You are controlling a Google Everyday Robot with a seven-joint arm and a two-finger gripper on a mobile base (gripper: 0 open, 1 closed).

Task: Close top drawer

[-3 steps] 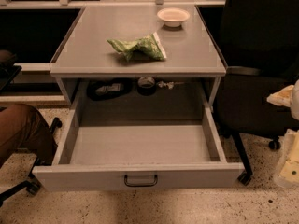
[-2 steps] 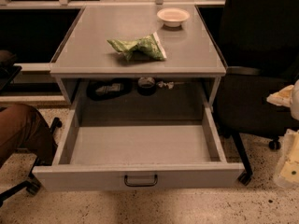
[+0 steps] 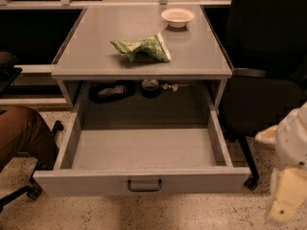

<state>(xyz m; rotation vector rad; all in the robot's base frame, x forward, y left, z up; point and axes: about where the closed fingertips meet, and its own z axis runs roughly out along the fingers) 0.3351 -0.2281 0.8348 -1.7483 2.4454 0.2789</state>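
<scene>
Your arm is showing lower along the right edge than it was a second ago, and the pale gripper is now hanging near the bottom-right corner, over the speckled floor. The rest of what you are seeing is sitting just where it was.

You are seeing the gripper off to the right of the drawer's front, apart from it and touching nothing in view. This view is not letting you tell whether it is spread or closed, nor whether it is carrying anything.

The top drawer is standing pulled far out toward you, its long tray exposed and its tall front panel facing the camera. The small dark loop handle is sitting at the panel's centre, well left of the gripper.

Behind the tray, a few dark items are lying in the shadowed recess under the desk top. On that top a crumpled green bag is lying near the middle, and a pale bowl is sitting toward the back right, apart from the bag. A black office chair is standing just right of the desk, behind your arm. A knee in brown trousers is showing at the left, near the drawer's side.
</scene>
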